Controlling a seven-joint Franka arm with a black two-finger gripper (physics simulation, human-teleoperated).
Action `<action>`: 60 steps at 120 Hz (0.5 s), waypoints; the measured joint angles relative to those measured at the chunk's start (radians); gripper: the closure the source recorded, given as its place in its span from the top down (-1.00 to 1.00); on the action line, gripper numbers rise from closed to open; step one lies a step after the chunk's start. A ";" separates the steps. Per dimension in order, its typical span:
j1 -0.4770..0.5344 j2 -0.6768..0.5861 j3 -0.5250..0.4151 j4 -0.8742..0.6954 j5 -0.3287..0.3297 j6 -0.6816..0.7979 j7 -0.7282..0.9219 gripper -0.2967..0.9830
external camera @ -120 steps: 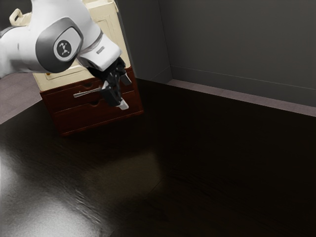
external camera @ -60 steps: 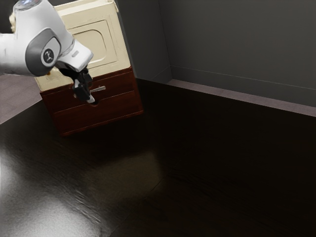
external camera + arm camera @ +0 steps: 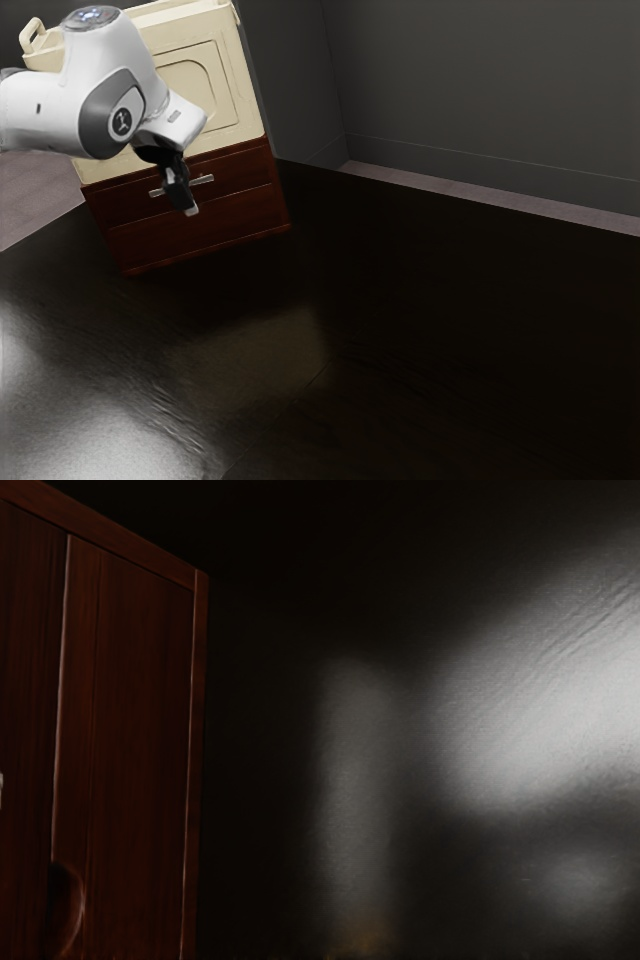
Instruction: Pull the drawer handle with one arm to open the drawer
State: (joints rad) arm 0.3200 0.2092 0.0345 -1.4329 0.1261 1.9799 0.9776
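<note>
Dk tbl (image 3: pixel 430 330), arm (image 3: pixel 120 85) at hndl (image 3: pixel 203 181), top drwr (image 3: pixel 243 170) shut

- A red-brown drawer front (image 3: pixel 140 720) is being bordered by a narrow wooden frame (image 3: pixel 198 760).
- Its edge is being interrupted by a rounded notch (image 3: pixel 68 910).
- A second drawer front (image 3: pixel 30 680) is being separated from it by a thin seam (image 3: pixel 61 680).
- Beside the wood, a black glossy tabletop (image 3: pixel 265 780) is being brightened by a broad white glare (image 3: pixel 570 700) and a fainter, narrow streak (image 3: pixel 360 790).

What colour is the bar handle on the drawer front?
Silvery grey: the bar handle shows best in the exterior view, against the reddish-brown drawer front.
</note>
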 joint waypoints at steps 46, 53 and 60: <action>0.000 0.152 0.025 0.172 0.043 0.021 -0.079 0.41; 0.000 0.160 0.036 0.181 0.045 0.024 -0.088 0.40; 0.000 0.167 0.046 0.188 0.051 0.026 -0.095 0.39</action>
State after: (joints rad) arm 0.3199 0.3765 0.0801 -1.2449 0.1775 2.0055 0.8827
